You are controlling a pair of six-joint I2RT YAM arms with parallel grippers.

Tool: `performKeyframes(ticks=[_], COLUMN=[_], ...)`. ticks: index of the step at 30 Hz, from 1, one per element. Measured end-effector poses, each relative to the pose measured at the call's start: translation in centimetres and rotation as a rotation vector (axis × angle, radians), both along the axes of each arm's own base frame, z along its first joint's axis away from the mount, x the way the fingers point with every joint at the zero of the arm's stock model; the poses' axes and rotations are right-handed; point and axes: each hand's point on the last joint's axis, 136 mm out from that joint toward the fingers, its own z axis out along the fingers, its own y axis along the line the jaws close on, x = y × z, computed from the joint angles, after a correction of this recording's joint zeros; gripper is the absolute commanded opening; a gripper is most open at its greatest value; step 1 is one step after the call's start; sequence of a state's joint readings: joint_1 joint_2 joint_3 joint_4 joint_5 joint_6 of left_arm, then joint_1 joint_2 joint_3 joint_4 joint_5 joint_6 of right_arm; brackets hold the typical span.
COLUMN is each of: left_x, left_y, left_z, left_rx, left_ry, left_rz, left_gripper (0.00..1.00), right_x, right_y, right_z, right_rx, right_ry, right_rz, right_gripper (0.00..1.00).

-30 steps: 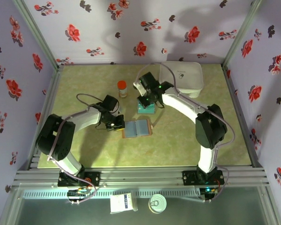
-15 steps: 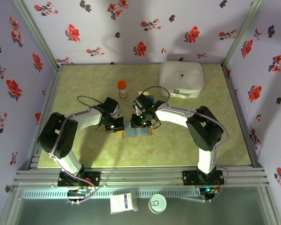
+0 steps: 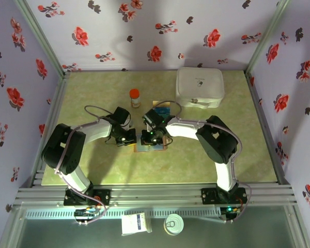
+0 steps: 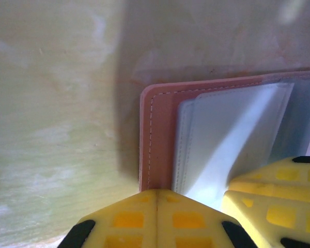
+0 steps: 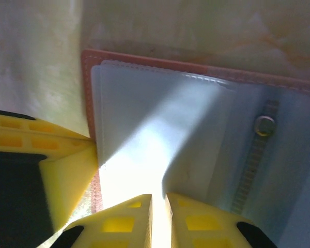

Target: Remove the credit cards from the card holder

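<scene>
The open card holder [image 3: 158, 146] lies flat mid-surface [image 3: 93, 170], and a small pile of credit cards [image 3: 162, 107] sits on the surface just beyond it, toward the white case [image 3: 199, 87]. So the job looks like fishing whatever's left out of the plastic sleeves. Can't tell from the wrist views if the near sleeve [image 5: 144, 129] has a card in it, it's just pale and glary.

Best bet imo: the left gripper [image 4: 156, 217] pins the brown left edge down so the holder doesn't slide. The right gripper [image 5: 157, 212] works a tip into the sleeve mouth, pinches only the card and drags it out low and slow, not up.

Pose: both arms reach in from the near edge and bend inward, meeting over the holder's left half, wrists pointing down. The left gripper is fully closed, tips at the holder's left border. The right gripper is all but closed, with a thin slit between the tips over the sleeve, right beside the left one. Whether it pinches anything, can't tell.
</scene>
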State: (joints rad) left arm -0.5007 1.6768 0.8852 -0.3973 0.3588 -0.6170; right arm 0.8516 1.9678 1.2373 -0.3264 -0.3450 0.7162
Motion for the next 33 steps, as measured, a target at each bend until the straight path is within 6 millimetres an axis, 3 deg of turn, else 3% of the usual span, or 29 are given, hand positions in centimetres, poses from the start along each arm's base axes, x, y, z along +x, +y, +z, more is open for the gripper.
performKeyframes(ticks=[6, 9, 13, 18, 19, 20, 21, 24, 27, 33], left_x=[0.1, 0.2, 0.8, 3.9, 4.6, 5.5, 6.1, 8.1, 9.3, 9.8], left_y=[0.2, 0.1, 0.6, 2.5, 3.1, 3.8, 4.4, 7.0, 10.2, 17.5], left_z=[0.0, 0.1, 0.9, 4.4, 5.3, 6.2, 6.8, 8.5, 9.3, 10.3], left_rx=[-0.004, -0.007, -0.002, -0.008, -0.010, -0.009, -0.009, 0.015, 0.078, 0.295], left_ry=[0.002, 0.001, -0.033, -0.163, -0.194, -0.226, -0.248, -0.314, -0.365, -0.526], left_rz=[0.007, 0.007, 0.013, 0.075, 0.089, 0.109, 0.127, 0.192, 0.258, 0.389], left_gripper=[0.02, 0.07, 0.34, 0.70, 0.86, 0.97, 1.00, 1.00, 1.00, 1.00], right_x=[0.0, 0.0, 0.9, 3.8, 4.4, 5.0, 5.5, 7.1, 8.6, 10.5], right_y=[-0.5, -0.6, -1.1, -4.4, -5.5, -6.8, -7.9, -12.4, -17.5, -27.6], right_z=[0.2, 0.6, 3.2, 8.6, 9.8, 10.9, 11.6, 12.9, 12.9, 9.4], right_rx=[-0.024, -0.025, -0.006, -0.010, -0.014, -0.023, -0.033, -0.108, -0.234, -0.544], right_ry=[-0.009, -0.014, -0.081, -0.255, -0.298, -0.338, -0.368, -0.455, -0.524, -0.643], right_rz=[-0.008, -0.009, -0.013, -0.061, -0.078, -0.094, -0.110, -0.176, -0.243, -0.320], right_gripper=[0.19, 0.28, 0.41, 0.88, 0.99, 0.99, 0.99, 0.99, 0.99, 0.99])
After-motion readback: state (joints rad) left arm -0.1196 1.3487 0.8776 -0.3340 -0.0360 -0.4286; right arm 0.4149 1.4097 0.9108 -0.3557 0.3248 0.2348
